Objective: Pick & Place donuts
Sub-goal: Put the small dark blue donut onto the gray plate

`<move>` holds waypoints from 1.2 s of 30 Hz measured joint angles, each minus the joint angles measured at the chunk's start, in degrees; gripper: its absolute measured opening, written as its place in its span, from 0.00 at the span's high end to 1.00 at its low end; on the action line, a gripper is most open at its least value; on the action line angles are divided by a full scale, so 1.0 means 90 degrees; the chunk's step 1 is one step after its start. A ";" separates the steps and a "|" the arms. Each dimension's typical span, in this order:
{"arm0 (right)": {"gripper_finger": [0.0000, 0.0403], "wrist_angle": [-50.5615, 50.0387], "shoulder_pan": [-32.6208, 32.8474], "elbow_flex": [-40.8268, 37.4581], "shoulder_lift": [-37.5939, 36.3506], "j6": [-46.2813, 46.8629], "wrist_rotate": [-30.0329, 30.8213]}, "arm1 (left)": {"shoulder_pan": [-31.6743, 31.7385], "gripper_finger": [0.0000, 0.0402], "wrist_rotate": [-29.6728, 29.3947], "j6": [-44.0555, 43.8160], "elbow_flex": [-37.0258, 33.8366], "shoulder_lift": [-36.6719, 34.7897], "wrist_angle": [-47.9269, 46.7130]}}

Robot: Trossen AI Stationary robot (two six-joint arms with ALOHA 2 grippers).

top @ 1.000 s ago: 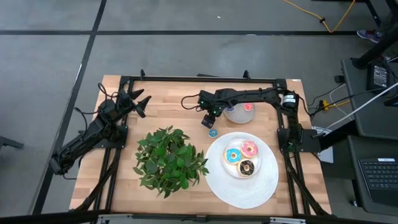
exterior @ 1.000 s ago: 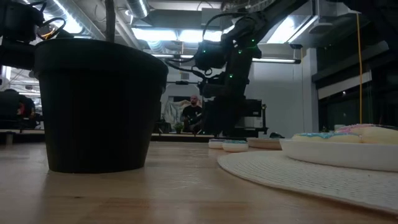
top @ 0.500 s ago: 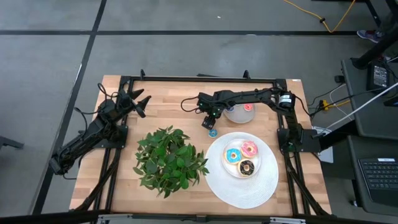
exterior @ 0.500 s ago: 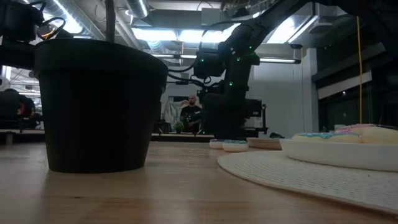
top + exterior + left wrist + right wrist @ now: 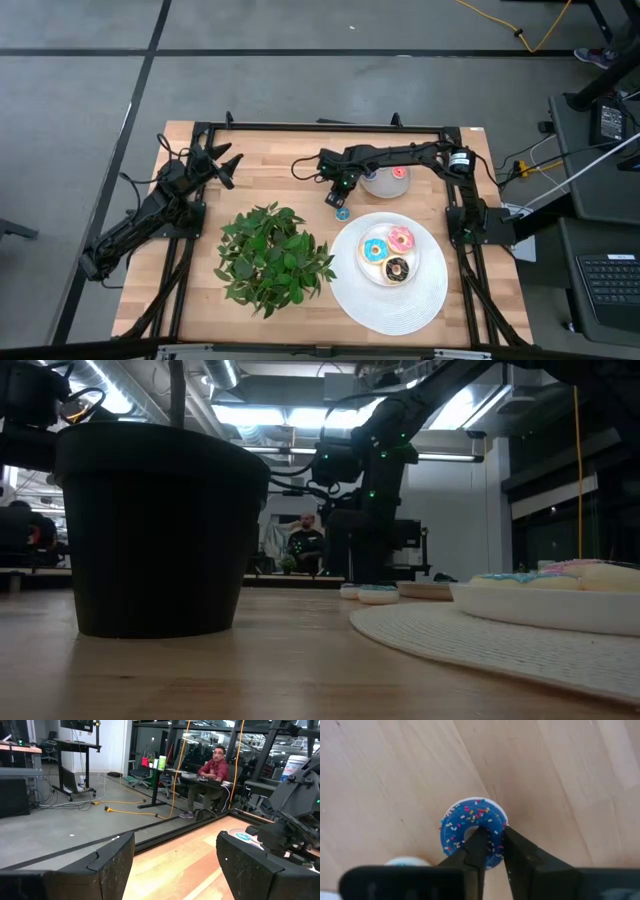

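Now the right gripper (image 5: 491, 851) has narrowed onto the blue donut's (image 5: 472, 830) rim, at the plate's (image 5: 390, 300) eleven o'clock.

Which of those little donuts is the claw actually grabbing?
The tiny dark-blue sprinkled donut lying on the bare wood. The right claw pinches its rim; the three bigger donuts sit untouched on the plate.
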 joint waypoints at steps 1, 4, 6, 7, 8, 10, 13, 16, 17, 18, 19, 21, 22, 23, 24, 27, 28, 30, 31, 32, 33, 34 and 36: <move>0.86 -0.0051 0.0000 0.0000 -0.0025 0.0000 0.0000 | 0.0001 0.33 -0.0001 -0.0002 0.0000 0.0000 -0.0002; 0.89 -0.0279 0.0000 0.0134 -0.0041 -0.0011 0.0000 | 0.0000 0.33 -0.0001 0.0000 0.0000 0.0000 0.0000; 0.91 -0.0563 0.0002 0.0307 -0.0041 -0.0065 0.0000 | 0.0002 0.33 -0.0002 0.0000 0.0000 0.0000 -0.0002; 0.91 -0.0615 0.0001 0.0389 -0.0041 -0.0147 -0.0002 | 0.0001 0.33 -0.0001 0.0000 0.0001 -0.0001 0.0000; 0.91 -0.0688 0.0002 0.0467 -0.0041 -0.0185 -0.0002 | -0.0001 0.33 -0.0001 0.0000 0.0001 0.0000 -0.0002; 0.92 -0.0956 0.0002 0.0656 -0.0041 -0.0269 -0.0002 | 0.0002 0.33 -0.0002 0.0002 0.0000 0.0000 0.0000; 0.92 -0.1264 0.0012 0.1006 -0.0041 -0.0402 -0.0005 | 0.0000 0.33 -0.0001 -0.0002 0.0000 0.0000 -0.0002; 0.92 -0.1569 0.0032 0.1347 -0.0041 -0.0522 -0.0007 | 0.0001 0.33 -0.0002 -0.0001 0.0000 -0.0001 -0.0002; 0.92 -0.1628 0.0035 0.1465 -0.0041 -0.0525 -0.0007 | 0.0002 0.33 0.0000 -0.0002 0.0002 0.0000 -0.0002; 0.92 -0.1696 0.0039 0.1586 -0.0041 -0.0526 -0.0007 | 0.0001 0.33 -0.0002 0.0000 0.0000 -0.0001 -0.0002; 0.92 -0.1799 0.0039 0.1700 -0.0041 -0.0527 -0.0010 | 0.0002 0.33 0.0000 0.0000 0.0002 0.0000 -0.0002; 0.92 -0.2027 0.0052 0.1940 -0.0041 -0.0527 -0.0012 | 0.0001 0.33 -0.0001 -0.0001 0.0000 0.0000 -0.0002; 0.92 -0.2094 0.0066 0.2051 -0.0041 -0.0527 -0.0010 | 0.0001 0.33 -0.0002 0.0000 0.0002 0.0000 -0.0002; 0.92 -0.2163 0.0080 0.2165 -0.0041 -0.0532 -0.0010 | 0.0002 0.33 -0.0001 0.0000 0.0002 0.0000 -0.0002; 0.92 -0.2265 0.0091 0.2277 -0.0041 -0.0541 -0.0010 | 0.0002 0.33 0.0000 -0.0002 0.0000 0.0000 -0.0002; 0.92 -0.2527 0.0133 0.2632 -0.0041 -0.0549 -0.0013 | 0.0002 0.33 -0.0002 0.0000 0.0002 0.0000 -0.0002; 0.92 -0.2600 0.0146 0.2738 -0.0041 -0.0549 -0.0012 | 0.0002 0.33 -0.0002 -0.0002 0.0000 0.0000 -0.0002; 0.92 -0.2694 0.0174 0.2914 -0.0041 -0.0549 -0.0012 | 0.0002 0.33 -0.0002 0.0001 0.0000 0.0000 -0.0002; 0.92 -0.2754 0.0187 0.2991 -0.0041 -0.0547 -0.0012 | 0.0001 0.33 -0.0001 0.0001 0.0000 0.0000 -0.0002; 0.92 -0.2822 0.0202 0.3074 -0.0041 -0.0540 -0.0015 | 0.0001 0.33 0.0000 0.0000 0.0000 -0.0001 -0.0002; 0.92 -0.2877 0.0212 0.3151 -0.0041 -0.0526 -0.0015 | 0.0000 0.33 -0.0001 -0.0001 0.0000 0.0000 -0.0002; 0.92 -0.2916 0.0223 0.3218 -0.0041 -0.0521 -0.0015 | 0.0001 0.33 0.0000 0.0000 0.0000 0.0000 -0.0002; 0.92 -0.2992 0.0245 0.3290 -0.0041 -0.0517 -0.0013 | 0.0002 0.33 -0.0002 -0.0002 0.0000 0.0000 -0.0002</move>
